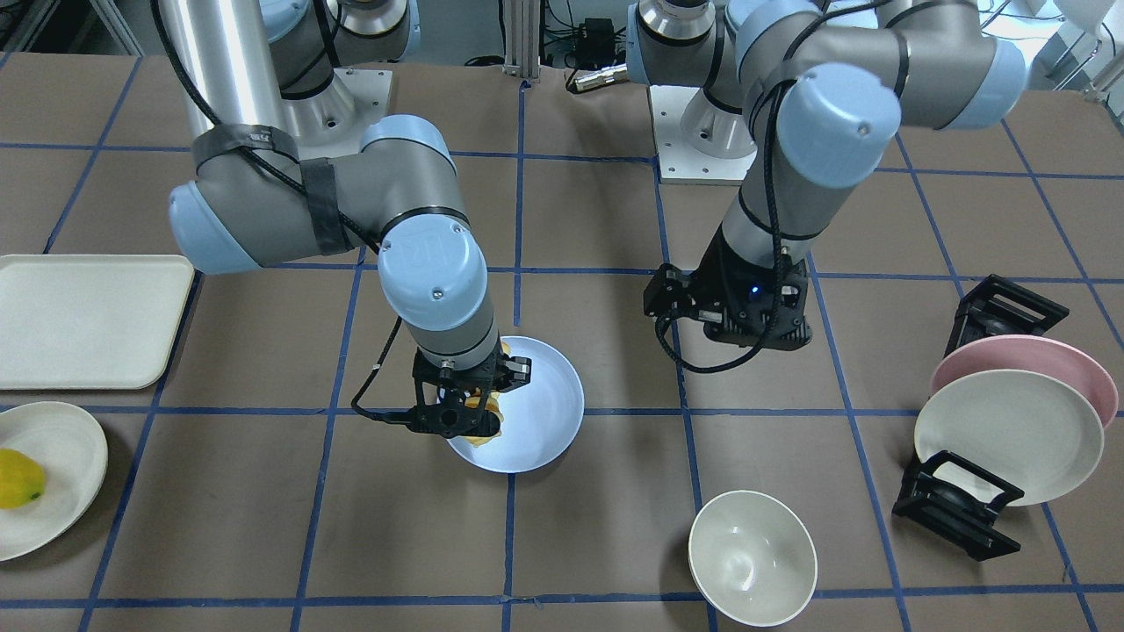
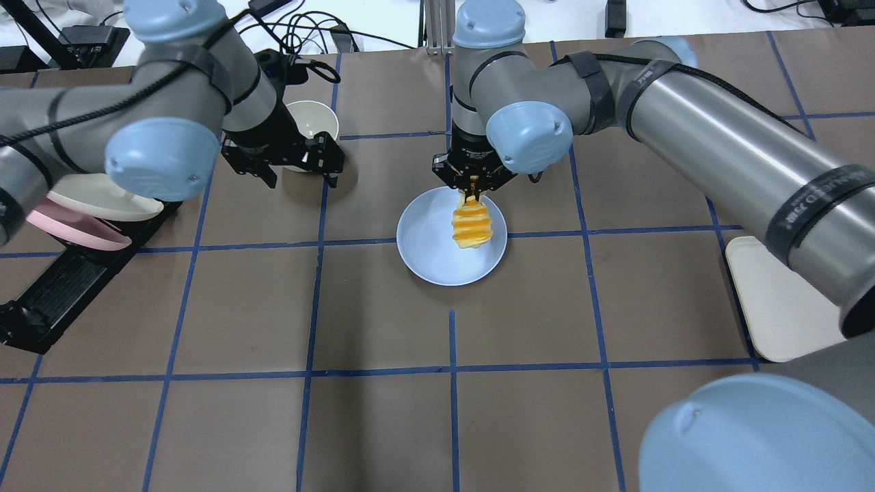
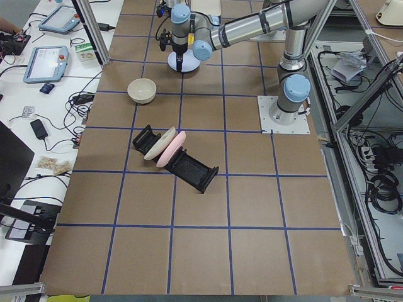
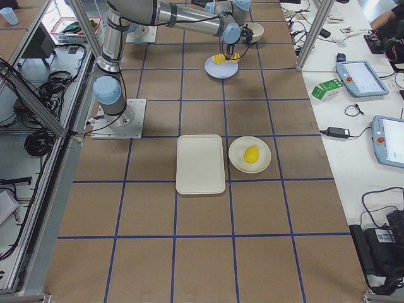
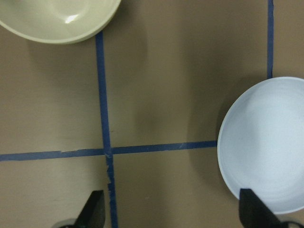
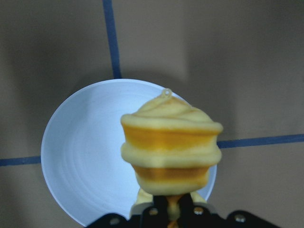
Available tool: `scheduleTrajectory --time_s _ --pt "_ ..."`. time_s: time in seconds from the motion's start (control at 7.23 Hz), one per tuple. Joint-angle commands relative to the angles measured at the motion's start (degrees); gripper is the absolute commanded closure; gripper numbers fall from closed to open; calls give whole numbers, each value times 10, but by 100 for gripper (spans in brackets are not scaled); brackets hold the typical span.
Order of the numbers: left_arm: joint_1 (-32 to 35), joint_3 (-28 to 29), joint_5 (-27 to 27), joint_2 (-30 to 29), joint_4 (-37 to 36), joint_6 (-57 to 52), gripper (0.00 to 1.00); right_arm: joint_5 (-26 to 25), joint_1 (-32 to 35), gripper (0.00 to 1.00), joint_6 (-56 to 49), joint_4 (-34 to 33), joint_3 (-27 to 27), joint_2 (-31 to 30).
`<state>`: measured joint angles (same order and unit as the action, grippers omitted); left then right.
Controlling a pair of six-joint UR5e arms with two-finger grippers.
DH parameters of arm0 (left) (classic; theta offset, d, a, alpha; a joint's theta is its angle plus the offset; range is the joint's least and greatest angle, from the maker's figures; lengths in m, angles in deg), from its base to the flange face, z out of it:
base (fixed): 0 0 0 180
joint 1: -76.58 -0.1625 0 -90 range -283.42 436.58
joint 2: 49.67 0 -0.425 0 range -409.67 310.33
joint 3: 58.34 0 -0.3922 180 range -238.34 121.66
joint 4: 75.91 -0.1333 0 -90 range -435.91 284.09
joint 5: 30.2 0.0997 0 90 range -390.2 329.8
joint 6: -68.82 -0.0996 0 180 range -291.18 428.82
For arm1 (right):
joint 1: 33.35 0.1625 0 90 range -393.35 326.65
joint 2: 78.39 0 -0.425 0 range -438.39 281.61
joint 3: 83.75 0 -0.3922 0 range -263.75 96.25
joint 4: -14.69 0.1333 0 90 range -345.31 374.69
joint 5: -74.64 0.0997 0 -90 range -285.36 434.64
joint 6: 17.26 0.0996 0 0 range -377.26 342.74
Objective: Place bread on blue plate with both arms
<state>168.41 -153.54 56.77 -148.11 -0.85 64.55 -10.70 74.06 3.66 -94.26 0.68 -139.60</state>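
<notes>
My right gripper (image 2: 473,193) is shut on one end of the bread (image 2: 472,225), an orange and pale-yellow ridged loaf. The loaf hangs end-down over the blue plate (image 2: 427,239) near the table's middle. The right wrist view shows the bread (image 6: 171,142) in front of the plate (image 6: 80,156). I cannot tell whether its lower end touches the plate. The front view shows this gripper (image 1: 465,408) over the plate's (image 1: 544,395) edge. My left gripper (image 2: 301,174) is open and empty, apart from the plate, beside a cream bowl (image 2: 311,123). Its wrist view shows the plate (image 5: 266,142) at the right.
The cream bowl (image 1: 751,557) stands near the left gripper (image 1: 733,320). A black rack holds a pink plate (image 1: 1027,355) and a cream plate (image 1: 1010,434) at the robot's left. A cream tray (image 1: 88,320) and a white plate with a yellow fruit (image 1: 18,478) lie at its right.
</notes>
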Motion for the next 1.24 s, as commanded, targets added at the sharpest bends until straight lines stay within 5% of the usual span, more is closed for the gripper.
scheduleTrajectory --time_s 0.0,0.28,0.41,0.83,0.97,1.11 --pt "-4 61 18 49 112 -55 0 2 24 100 6 -42 3 30" --pt "-4 106 29 73 192 -66 0 0 27 100 41 -47 5 41" --pt "-2 118 26 73 211 -56 0 0 31 77 43 -47 13 42" --pt "-4 116 26 80 231 -6 0 0 33 51 35 -119 62 42" --pt "-4 109 25 84 229 -6 0 -1 33 27 33 -129 64 41" --pt "-3 105 27 88 230 -6 0 -1 33 18 34 -130 64 40"
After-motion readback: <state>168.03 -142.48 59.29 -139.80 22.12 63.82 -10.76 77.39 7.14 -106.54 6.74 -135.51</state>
